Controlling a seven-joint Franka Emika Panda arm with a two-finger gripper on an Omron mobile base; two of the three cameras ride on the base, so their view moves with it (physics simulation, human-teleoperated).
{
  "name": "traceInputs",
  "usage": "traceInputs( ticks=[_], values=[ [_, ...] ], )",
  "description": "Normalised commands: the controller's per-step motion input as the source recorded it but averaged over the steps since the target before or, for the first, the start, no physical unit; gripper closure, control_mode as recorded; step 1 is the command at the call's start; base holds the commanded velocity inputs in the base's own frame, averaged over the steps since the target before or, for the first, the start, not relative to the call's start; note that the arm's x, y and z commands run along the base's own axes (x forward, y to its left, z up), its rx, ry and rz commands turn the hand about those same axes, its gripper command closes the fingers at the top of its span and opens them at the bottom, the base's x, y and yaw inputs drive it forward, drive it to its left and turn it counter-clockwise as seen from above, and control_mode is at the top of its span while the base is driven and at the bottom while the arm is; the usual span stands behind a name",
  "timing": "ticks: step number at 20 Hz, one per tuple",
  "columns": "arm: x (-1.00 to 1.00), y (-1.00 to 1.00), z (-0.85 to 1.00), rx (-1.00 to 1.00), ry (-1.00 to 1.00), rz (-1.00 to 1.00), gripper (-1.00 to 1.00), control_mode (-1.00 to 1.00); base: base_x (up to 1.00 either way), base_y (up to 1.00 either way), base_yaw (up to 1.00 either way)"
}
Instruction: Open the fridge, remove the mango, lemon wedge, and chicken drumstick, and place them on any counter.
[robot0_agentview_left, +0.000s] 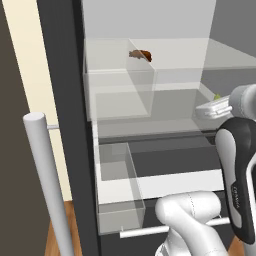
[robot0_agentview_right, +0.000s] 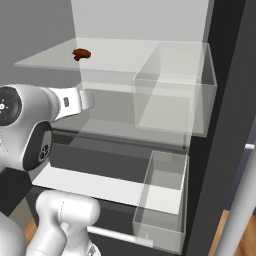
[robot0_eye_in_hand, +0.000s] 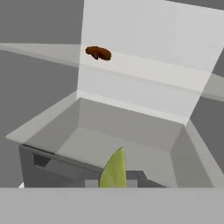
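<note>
Fridge: I have the fridge (robot0_agentview_left: 65, 100) open in front of me, glass shelves and clear door bins showing in both base views.

Gripper: the gripper (robot0_eye_in_hand: 113, 183) is inside the fridge at mid-shelf height; in the left base view the hand (robot0_agentview_left: 215, 107) pokes out from behind my own forearm.

Jaws: I see them drawn close together with the lemon wedge (robot0_eye_in_hand: 113, 170) pinched between them, so I judge it gripped rather than loose.

Lemon wedge: its long axis runs up along the fingers and away from the camera, pointed end farthest from the hand; in the left base view it is only a small green speck (robot0_agentview_left: 217, 96) just above the hand.

Chicken drumstick: the chicken drumstick (robot0_agentview_left: 140, 54) lies on the upper glass shelf, well apart from the jaws, above and to the left of them in the hand view (robot0_eye_in_hand: 98, 53), long axis roughly across the shelf.

Mango: I leave it unplaced.

Views compared: the hand view gives the wedge between the fingers; the right base view gives the drumstick (robot0_agentview_right: 81, 53) on the shelf above the hand (robot0_agentview_right: 75, 102).

Next move, my judgement: withdraw straight back out of the fridge with the wedge, then carry it to the counter.
</note>
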Motion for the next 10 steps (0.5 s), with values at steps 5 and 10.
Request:
traceInputs(
  ticks=[5,10],
  values=[
    [0.00,0.00,0.00,0.00,0.02,0.00,1.00,1.00,-0.03,0.00,0.00],
    [0.00,0.00,0.00,0.00,0.00,0.00,1.00,1.00,-0.46,-0.02,-0.03]
  ],
)
